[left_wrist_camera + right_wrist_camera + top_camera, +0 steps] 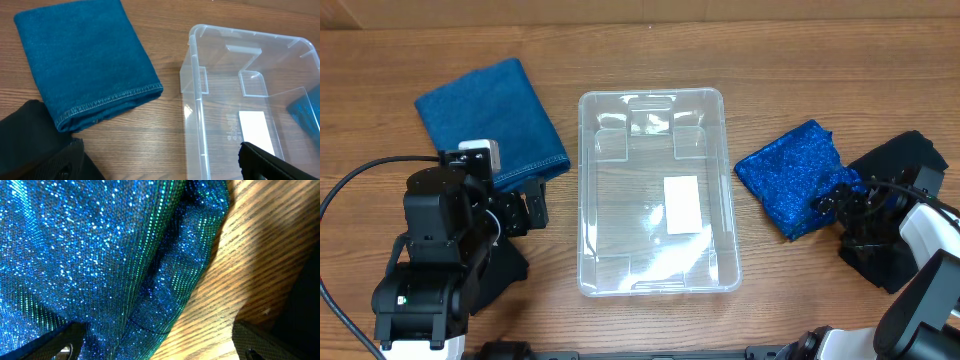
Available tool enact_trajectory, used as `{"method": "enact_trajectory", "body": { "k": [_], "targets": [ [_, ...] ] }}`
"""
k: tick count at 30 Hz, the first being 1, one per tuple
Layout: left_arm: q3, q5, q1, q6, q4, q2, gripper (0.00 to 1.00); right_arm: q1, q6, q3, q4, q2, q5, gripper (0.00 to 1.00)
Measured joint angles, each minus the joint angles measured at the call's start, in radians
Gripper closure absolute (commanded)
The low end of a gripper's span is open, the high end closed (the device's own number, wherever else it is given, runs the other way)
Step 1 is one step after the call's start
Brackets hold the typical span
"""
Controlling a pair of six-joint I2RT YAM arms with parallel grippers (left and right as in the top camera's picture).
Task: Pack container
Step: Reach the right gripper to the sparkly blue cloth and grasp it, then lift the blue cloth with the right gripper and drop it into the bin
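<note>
One container [620,225], right of left gripper [527,208]

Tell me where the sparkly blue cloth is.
Overhead view: the sparkly blue cloth lies on the wooden table, right of the clear rectangular plastic container, by the right gripper.

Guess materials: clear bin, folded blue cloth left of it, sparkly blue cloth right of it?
Container: clear rigid plastic, glossy; see-through, with glare on its walls.
Folded cloth: likely denim-type woven cotton, matte; stitched hem along its edge.
Sparkly cloth: probably a metallic or sequinned knit; glitter dots and a green sheen along the folds.
</note>
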Motion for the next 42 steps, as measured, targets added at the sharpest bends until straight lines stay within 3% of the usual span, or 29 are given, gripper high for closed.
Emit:
{"method": "enact_trajectory", "body": {
  "k": [15,29,31,33,34,36,37,42],
  "targets": [
    [0.000,0.000,0.000,0.000,0.000,0.000,0.00,0.003,0.025,-0.007,0.073,0.024,-0.161,0.00],
    [0.000,0.000,0.000,0.000,-0.005,0.000,0.00,0.030,0.052,-0.129,0.309,-0.025,-0.211,0.01],
    [0.000,0.000,0.000,0.000,-0.005,0.000,0.00,0.069,0.051,-0.135,0.346,-0.023,-0.219,0.11],
    [0.000,0.000,0.000,0.000,-0.006,0.000,0.00,0.125,0.051,-0.144,0.385,-0.010,-0.224,0.55],
    [0.000,0.000,0.000,0.000,-0.006,0.000,0.00,0.136,0.050,-0.146,0.394,-0.008,-0.218,0.71],
    [0.000,0.000,0.000,0.000,-0.008,0.000,0.00,0.146,0.057,-0.169,0.415,0.017,-0.220,0.83],
    [0.000,0.000,0.000,0.000,-0.008,0.000,0.00,0.146,0.058,-0.174,0.428,0.024,-0.225,0.96],
    [0.000,0.000,0.000,0.000,-0.008,0.000,0.00,0.146,0.060,-0.181,0.495,0.033,-0.288,0.96]
  ]
}}
